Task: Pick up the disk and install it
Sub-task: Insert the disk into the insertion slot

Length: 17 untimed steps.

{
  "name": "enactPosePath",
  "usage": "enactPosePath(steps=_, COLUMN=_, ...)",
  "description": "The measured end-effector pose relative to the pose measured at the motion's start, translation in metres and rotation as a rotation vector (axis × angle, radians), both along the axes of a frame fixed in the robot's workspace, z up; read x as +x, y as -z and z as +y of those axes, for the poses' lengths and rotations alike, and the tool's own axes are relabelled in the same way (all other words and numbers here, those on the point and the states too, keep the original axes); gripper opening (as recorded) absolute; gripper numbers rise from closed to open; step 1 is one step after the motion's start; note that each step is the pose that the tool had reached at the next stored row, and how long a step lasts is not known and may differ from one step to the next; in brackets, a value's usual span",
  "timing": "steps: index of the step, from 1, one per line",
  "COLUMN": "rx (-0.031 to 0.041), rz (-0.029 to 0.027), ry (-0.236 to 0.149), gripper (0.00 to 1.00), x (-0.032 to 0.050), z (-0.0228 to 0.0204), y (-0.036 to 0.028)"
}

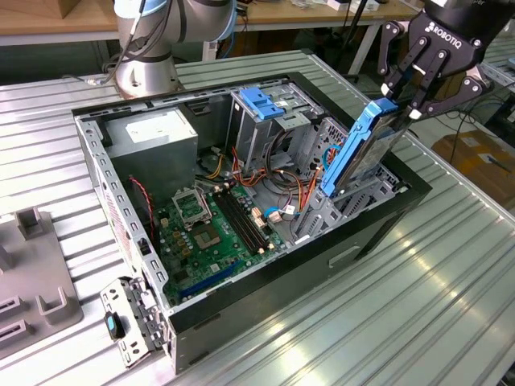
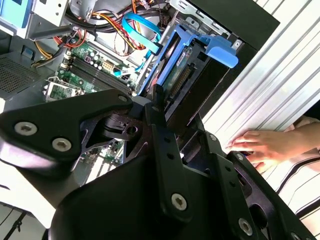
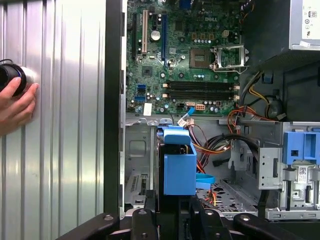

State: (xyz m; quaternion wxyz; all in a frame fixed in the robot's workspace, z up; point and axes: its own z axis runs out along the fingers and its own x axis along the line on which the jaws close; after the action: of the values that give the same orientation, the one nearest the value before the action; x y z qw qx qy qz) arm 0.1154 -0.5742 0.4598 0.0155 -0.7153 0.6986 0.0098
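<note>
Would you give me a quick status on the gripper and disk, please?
Gripper shut on disk, at its top end. Disk tilted, lower end inside case. Cables beside it; a hand on table outside case.

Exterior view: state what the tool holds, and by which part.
The tool holds the disk by its upper end, its lower end angled down into the computer case.

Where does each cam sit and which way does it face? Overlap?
Exterior view: off the arm, looking down into the computer case; gripper shut on the disk.
Second wrist view: on the wrist, along the gripper's links toward the disk; person's hand on the table.
First wrist view: on the wrist, over the gripper and disk onto the motherboard; person's hand.
Shared: disk and motherboard, all three.
</note>
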Motion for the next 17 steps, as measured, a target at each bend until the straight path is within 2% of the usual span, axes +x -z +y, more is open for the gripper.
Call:
enactPosePath(steps=3, rx=0.0, rz=0.0, ry=0.0, gripper=0.35, x=0.0, z=0.0, y=0.002)
enactPosePath(steps=15, rx=-0.0005, rz=0.0, ry=0.0, gripper=0.35, x=0.0, z=0.0, y=0.0317)
enactPosePath(steps=17, rx=-0.0003, rz=0.0, ry=0.0, gripper=0.35, x=0.0, z=0.0, y=0.0381)
